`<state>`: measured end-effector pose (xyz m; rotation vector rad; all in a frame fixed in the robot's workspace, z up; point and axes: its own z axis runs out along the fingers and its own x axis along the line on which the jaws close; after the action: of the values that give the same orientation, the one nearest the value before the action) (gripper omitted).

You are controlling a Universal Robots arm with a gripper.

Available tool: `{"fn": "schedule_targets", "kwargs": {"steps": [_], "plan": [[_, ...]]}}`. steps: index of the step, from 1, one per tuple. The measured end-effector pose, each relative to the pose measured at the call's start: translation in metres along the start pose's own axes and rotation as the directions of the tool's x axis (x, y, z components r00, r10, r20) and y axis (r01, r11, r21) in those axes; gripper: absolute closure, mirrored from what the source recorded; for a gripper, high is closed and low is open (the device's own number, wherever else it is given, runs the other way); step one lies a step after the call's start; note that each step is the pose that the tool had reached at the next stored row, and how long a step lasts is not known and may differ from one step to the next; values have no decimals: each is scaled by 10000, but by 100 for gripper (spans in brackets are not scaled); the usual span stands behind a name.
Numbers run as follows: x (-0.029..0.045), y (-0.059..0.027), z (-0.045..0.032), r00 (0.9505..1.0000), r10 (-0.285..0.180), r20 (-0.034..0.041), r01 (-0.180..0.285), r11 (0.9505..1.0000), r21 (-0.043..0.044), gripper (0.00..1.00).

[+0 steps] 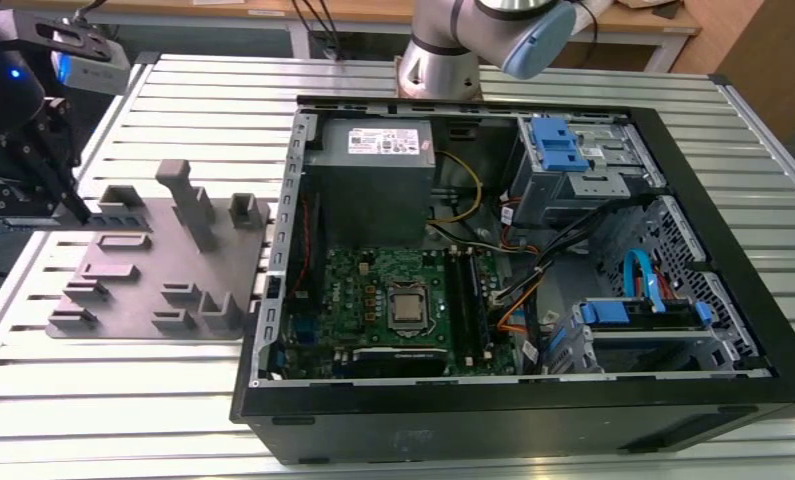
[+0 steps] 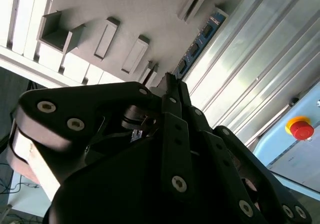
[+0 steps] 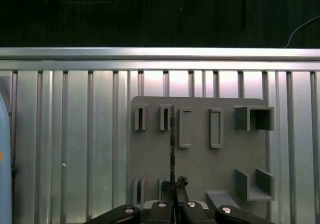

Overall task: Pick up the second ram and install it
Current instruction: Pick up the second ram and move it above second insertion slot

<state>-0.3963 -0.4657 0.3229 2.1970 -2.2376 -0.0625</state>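
The pick-up step seems in hand: the gripper [image 3: 175, 207] looks clamped on the second ram [image 2: 201, 39], which is out of the slots and held above the grey fixture plate [image 3: 200, 159], well apart from the open computer case [image 1: 504, 425]. Installing it likely calls for carrying it over to the case. The white label [image 1: 389, 142] on the power supply [image 1: 370, 195] bears print I cannot make out.

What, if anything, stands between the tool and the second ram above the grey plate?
Nothing visible does. In the first wrist view the second ram runs edge-on above the grey plate straight to the tool, with nothing lying across it. The plate's raised blocks sit off to its sides.
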Motion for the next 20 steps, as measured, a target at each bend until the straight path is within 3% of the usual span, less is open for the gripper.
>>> {"fn": "schedule_targets", "kwargs": {"steps": [12, 20], "plan": [[-3, 5, -144, 10000, 0, 1, 0, 10000, 1, 86], [-8, 11, -339, 10000, 0, 1, 0, 10000, 1, 86]]}}
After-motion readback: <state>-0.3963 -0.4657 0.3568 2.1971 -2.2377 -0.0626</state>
